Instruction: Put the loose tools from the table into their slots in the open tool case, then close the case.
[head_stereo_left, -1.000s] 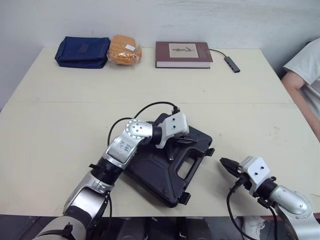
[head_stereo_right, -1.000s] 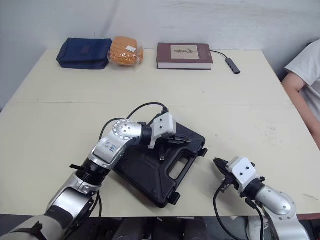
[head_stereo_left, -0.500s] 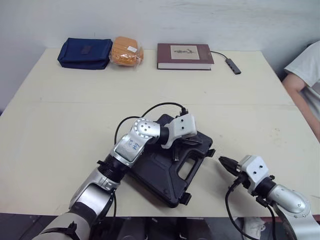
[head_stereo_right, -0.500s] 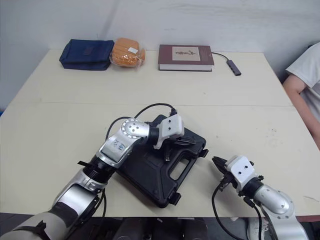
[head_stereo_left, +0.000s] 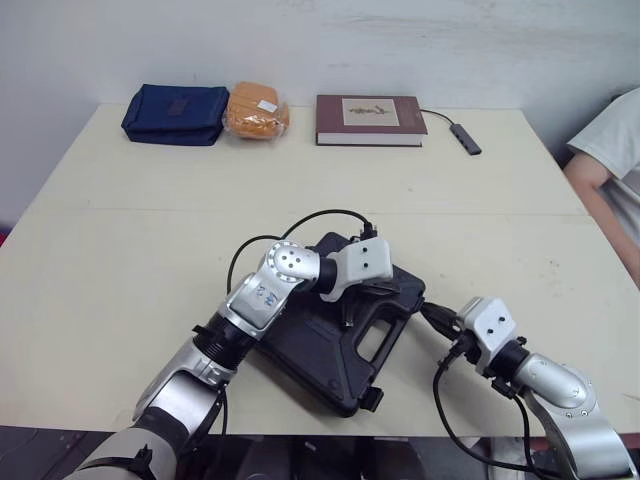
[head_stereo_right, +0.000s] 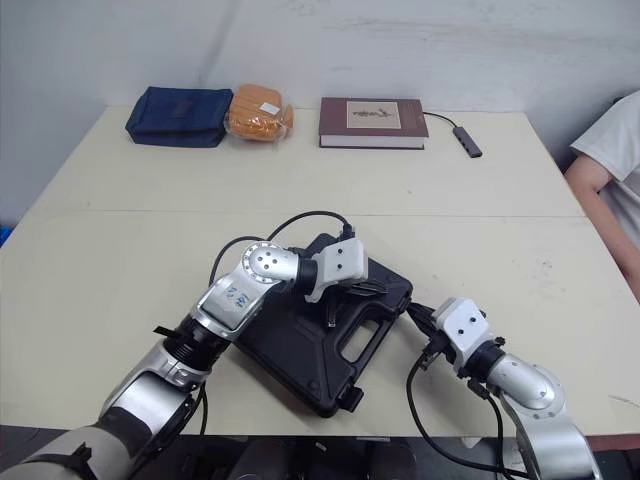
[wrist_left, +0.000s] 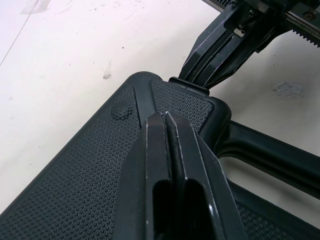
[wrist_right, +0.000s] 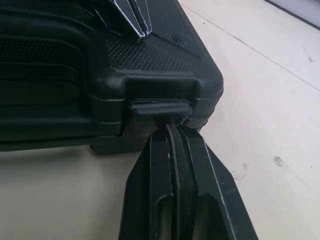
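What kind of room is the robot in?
Probably an office or lab, though I can't be sure. A plain table stands against a bare wall, holding a book, a blue pouch and a black tool case, and a person sits at its side.

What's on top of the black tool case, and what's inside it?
The left hand, shut, rests its tips on the closed lid of the tool case near the handle. The right hand, also shut, is at the corner latch. The lid hides whatever is inside.

the tool case is black with a fine dotted grain, the table cream, the pouch navy, the bundle orange, the book maroon.
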